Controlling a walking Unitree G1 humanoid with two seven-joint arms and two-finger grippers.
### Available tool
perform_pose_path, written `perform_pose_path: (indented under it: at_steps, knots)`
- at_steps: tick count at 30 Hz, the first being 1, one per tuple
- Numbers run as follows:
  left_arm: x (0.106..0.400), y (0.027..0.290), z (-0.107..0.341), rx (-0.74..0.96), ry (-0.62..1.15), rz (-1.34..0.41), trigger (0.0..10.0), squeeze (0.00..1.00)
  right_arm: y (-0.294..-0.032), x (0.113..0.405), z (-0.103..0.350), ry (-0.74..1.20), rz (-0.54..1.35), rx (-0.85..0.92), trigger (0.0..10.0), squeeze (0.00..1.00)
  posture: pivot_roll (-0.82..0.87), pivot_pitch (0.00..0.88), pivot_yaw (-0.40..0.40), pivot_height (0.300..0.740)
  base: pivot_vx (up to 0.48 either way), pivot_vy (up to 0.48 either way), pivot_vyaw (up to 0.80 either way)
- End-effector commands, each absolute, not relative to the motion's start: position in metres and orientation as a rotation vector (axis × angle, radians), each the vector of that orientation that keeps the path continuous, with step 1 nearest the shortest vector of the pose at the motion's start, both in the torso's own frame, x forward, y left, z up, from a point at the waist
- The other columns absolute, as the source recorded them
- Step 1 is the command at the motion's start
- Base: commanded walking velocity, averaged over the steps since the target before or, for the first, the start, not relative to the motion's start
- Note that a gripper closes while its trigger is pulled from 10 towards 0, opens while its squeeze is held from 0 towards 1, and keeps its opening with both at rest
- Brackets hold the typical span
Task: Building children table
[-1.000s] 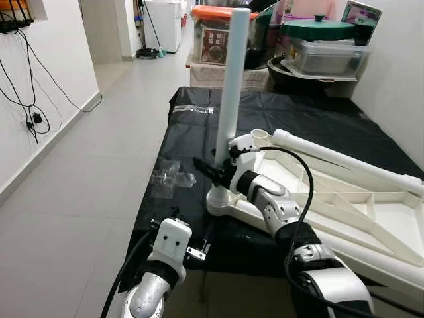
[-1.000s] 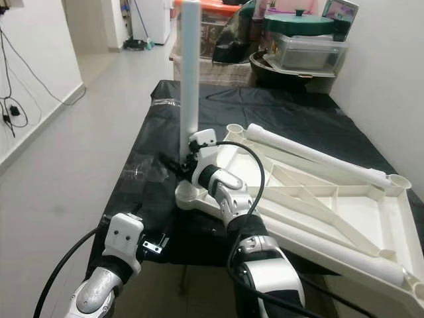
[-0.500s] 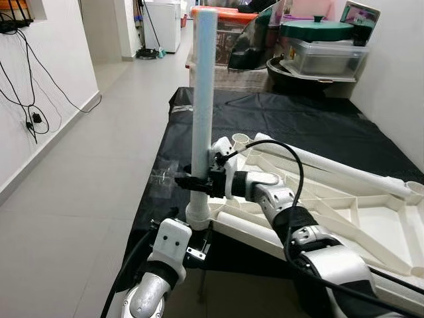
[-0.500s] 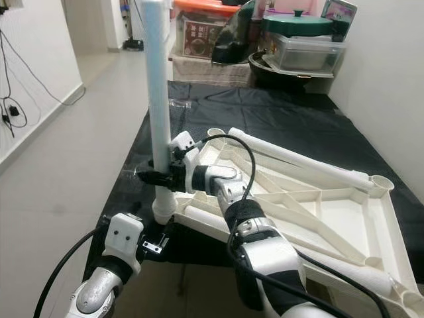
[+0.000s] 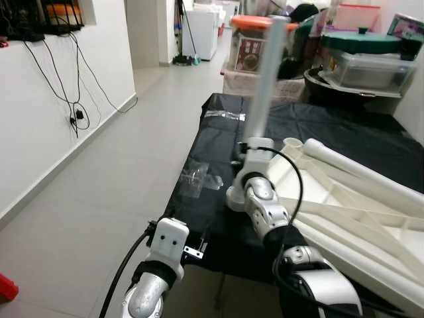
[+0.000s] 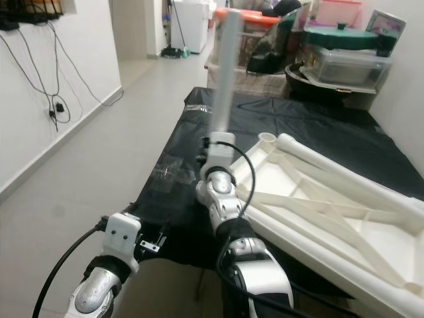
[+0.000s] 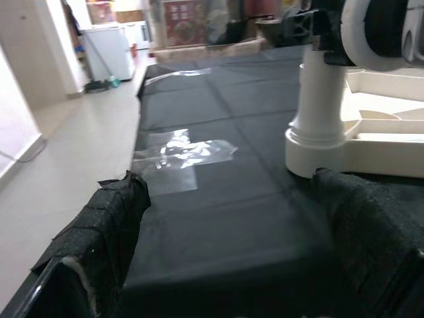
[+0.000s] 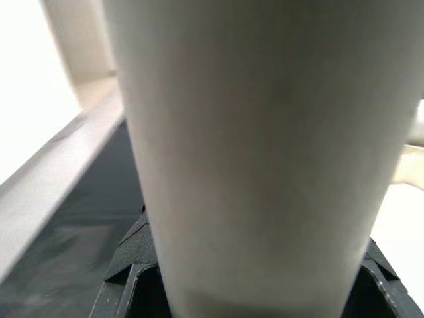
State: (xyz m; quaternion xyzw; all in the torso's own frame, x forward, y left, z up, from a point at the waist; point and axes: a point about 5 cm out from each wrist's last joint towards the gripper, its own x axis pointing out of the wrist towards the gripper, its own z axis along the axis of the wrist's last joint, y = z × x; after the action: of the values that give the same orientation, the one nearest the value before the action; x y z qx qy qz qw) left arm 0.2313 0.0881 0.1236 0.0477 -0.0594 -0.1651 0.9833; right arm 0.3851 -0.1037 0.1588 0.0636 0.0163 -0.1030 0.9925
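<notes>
I have the children's tabletop (image 5: 371, 218) lying upside down on the black-covered table (image 5: 218, 139), ribbed underside up. One white leg (image 5: 268, 79) stands nearly upright in the corner socket (image 7: 317, 151) nearest the table's left edge, and my right claw (image 8: 258, 291) is clenched around that leg low down, just above the socket; in the right wrist view the tube sits between the fingers and blocks almost everything else. A second leg (image 5: 361, 169) lies loose along the far edge of the tabletop, not yet stood up, and an open socket (image 5: 292, 143) shows at the corner near its end. So I judge one leg is placed or nearly seated, at least one more is waiting, and I cannot see the other corners well enough to count them. Whether the upright leg is pushed fully home I cannot tell.

My left claw (image 7: 232, 265) hangs low at the near edge of the table with its fingers spread apart, holding nothing, pointed across the cloth toward the socket. A scrap of clear plastic wrap (image 5: 199, 179) lies on the cloth between it and the leg.

Compared with half a second ago, the whole view has swung, so the head has moved. Apart from that, my right forearm now reaches straight ahead at the leg rather than across from the side, and the leg leans slightly in its corner with the grip on it turned.
</notes>
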Motion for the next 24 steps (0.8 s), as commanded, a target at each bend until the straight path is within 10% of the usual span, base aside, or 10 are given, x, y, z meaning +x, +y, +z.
perform_pose_path:
  at_steps: [1,4,5,6,7,12,13,15,16,24]
  knots:
    - [0.231,0.086,0.122,0.100,-0.108,-0.346,10.0,0.00,-0.103,0.378,0.143,0.102,-0.260,0.168,0.0,0.00,0.06,0.000,-0.093,0.740,0.000,0.000,0.00]
    - [0.231,0.086,0.122,0.101,-0.108,-0.345,10.0,0.00,-0.094,0.377,0.143,0.099,-0.234,0.166,0.0,0.00,0.06,0.000,-0.093,0.740,0.000,0.000,0.00]
    - [0.231,0.086,0.122,0.102,-0.107,-0.346,10.0,0.00,-0.083,0.378,0.145,0.099,-0.172,0.182,10.0,0.00,0.06,0.000,-0.089,0.740,0.000,0.000,0.00]
    - [0.231,0.086,0.122,0.102,-0.107,-0.346,10.0,0.00,-0.083,0.378,0.145,0.099,-0.172,0.182,10.0,0.00,0.06,0.000,-0.089,0.740,0.000,0.000,0.00]
    - [0.231,0.086,0.122,0.101,-0.107,-0.347,10.0,0.00,-0.072,0.378,0.148,0.078,-0.081,0.203,10.0,1.00,0.06,0.002,-0.089,0.740,0.000,0.000,0.00]
    - [0.231,0.086,0.122,0.100,-0.106,-0.347,10.0,0.00,-0.064,0.380,0.156,0.030,-0.015,0.189,10.0,1.00,0.06,0.004,-0.089,0.740,0.000,0.000,0.00]
    - [0.231,0.085,0.122,0.098,-0.105,-0.347,10.0,0.00,-0.059,0.383,0.166,-0.026,0.084,0.182,10.0,0.29,0.06,0.006,-0.090,0.740,0.000,0.000,0.00]
    - [0.231,0.085,0.122,0.098,-0.105,-0.347,10.0,0.00,-0.059,0.383,0.166,-0.026,0.084,0.182,10.0,0.29,0.06,0.006,-0.090,0.740,0.000,0.000,0.00]
    - [0.231,0.085,0.122,0.096,-0.105,-0.347,10.0,0.00,-0.056,0.387,0.175,-0.046,0.279,0.177,10.0,0.00,0.05,0.008,-0.092,0.740,0.000,0.000,0.00]
    - [0.231,0.084,0.122,0.093,-0.105,-0.347,10.0,0.00,-0.053,0.378,0.174,0.109,1.008,-0.002,10.0,0.00,0.05,0.002,-0.094,0.740,0.000,0.000,0.00]
